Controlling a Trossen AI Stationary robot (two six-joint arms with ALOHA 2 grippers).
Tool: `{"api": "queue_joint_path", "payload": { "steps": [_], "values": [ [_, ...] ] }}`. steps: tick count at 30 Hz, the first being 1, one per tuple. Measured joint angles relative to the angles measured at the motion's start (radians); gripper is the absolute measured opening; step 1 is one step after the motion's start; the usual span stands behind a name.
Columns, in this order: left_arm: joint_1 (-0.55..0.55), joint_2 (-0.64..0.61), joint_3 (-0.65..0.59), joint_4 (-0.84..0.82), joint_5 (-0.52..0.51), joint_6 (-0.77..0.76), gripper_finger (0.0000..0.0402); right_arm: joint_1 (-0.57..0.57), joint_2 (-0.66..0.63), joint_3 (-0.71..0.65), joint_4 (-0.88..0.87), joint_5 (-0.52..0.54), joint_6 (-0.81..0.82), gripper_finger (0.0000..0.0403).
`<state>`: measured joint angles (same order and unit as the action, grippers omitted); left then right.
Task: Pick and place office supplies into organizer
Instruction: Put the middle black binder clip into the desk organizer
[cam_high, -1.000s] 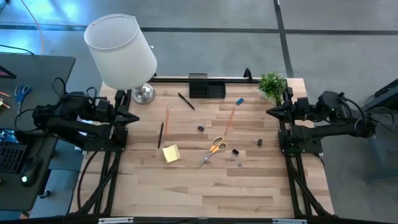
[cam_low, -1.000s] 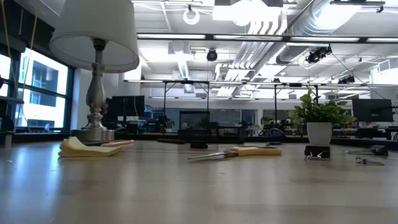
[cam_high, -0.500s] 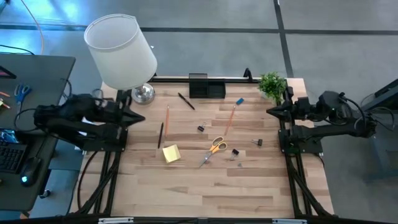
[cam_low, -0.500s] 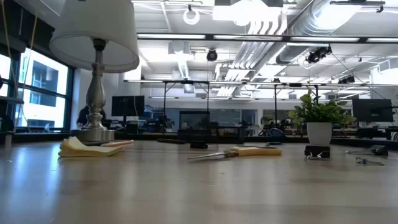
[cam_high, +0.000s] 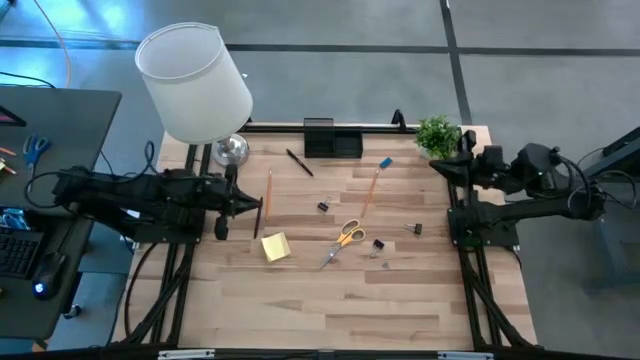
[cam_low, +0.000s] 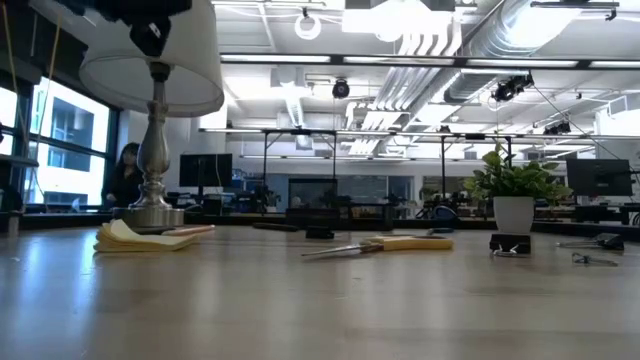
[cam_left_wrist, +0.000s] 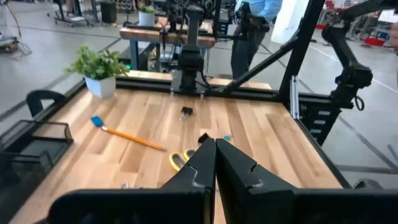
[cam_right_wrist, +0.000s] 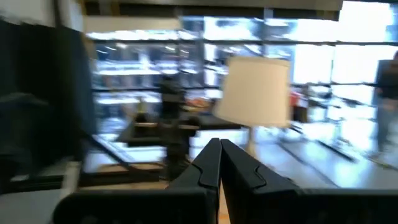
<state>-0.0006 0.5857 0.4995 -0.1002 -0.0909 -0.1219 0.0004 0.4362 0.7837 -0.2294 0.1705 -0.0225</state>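
Organizer: black wire-mesh tray, rectangular, taller cup section at one end, at top centre of the high view against the table's far edge.

Supplies scattered mid-frame on the boards:
- orange-handled scissors, blades slightly parted, centre right; lying flat in the low view too
- yellow sticky-note pad, square, corners curled, centre left
- two thin orange pencils: one left of centre, one right of centre with small blue eraser just beside its upper end
- black pens: one slanted near the organizer, one above the pad
- tiny black binder clips beside the scissors, others at and

Left gripper out over the left part of the table, just beside the second pen, fingers clenched tip to tip on nothing, as in the left wrist view. Right gripper at the right edge beside the small green plant, likewise pinched shut and bare.

Table: pale butcher-block planks, matte, black metal frame. White drum-shade lamp with chrome base at upper left. Grey concrete floor around; dark desk at far left. Low view: open office behind, bright ceiling strips, exposed ducts, a person far back left.
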Motion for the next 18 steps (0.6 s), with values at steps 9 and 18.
{"api": "queue_joint_path", "payload": {
  "steps": [9, 18],
  "values": [
    [0.000, 0.042, -0.130, 0.138, 0.057, 0.013, 0.0001, 0.000, 0.186, -0.069, -0.066, 0.073, 0.027, 0.0000],
    [0.000, 0.105, -0.130, 0.157, 0.054, 0.041, 0.0001, 0.000, 0.469, -0.113, -0.035, 0.095, 0.138, 0.0000]
  ]
}}
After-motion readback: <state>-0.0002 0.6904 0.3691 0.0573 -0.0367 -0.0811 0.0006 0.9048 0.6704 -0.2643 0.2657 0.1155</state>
